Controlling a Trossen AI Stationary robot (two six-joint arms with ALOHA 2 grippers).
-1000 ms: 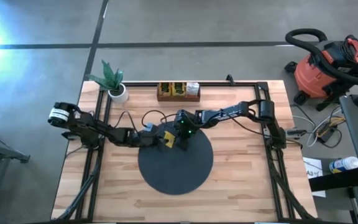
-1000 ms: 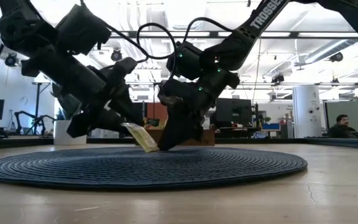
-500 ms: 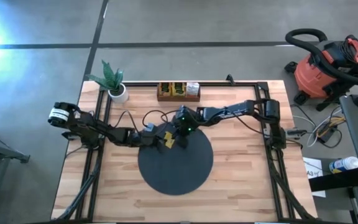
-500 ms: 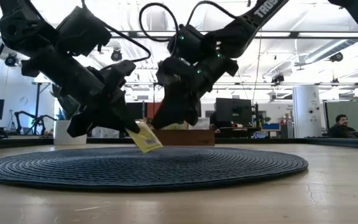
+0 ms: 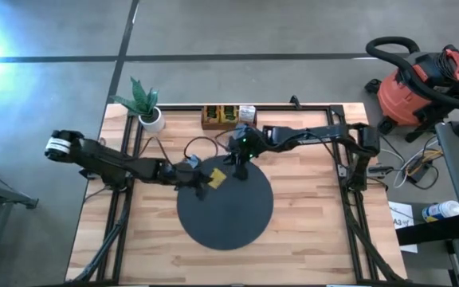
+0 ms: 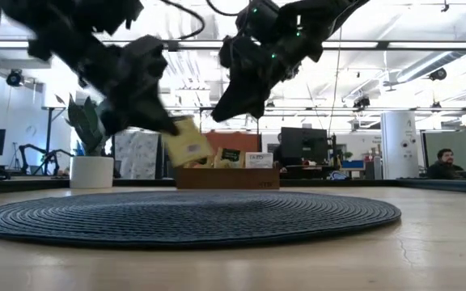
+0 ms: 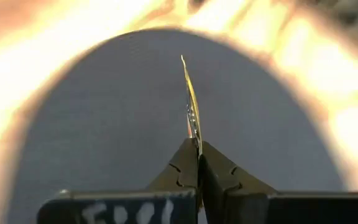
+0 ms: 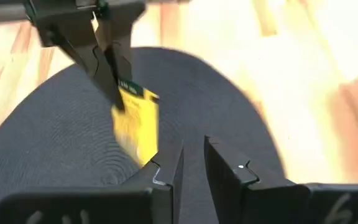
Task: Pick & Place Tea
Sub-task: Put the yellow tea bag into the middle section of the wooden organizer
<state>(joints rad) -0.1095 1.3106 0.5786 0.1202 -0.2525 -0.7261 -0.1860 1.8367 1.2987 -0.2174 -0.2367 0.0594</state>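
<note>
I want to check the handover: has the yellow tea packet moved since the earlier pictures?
Yes. The yellow tea packet, pinched in the left gripper, has gone up: earlier its corner touched the black mat, now it hangs clear above it, level with the wooden tray behind.

Under me lies a light wooden worktop [image 5: 309, 231] framed by a black metal rail. A round black woven mat [image 5: 225, 215] sits at its middle. At the far edge I see a brown wooden compartment tray [image 5: 228, 117], and near the far left corner a small green plant in a white pot [image 5: 147, 105]. On the grey floor beyond the right side stands a red and black shop vacuum [image 5: 422, 86] with its hose looped. Across the room behind the worktop, a person [image 6: 439, 165] sits beside a white column [image 6: 394, 144].
</note>
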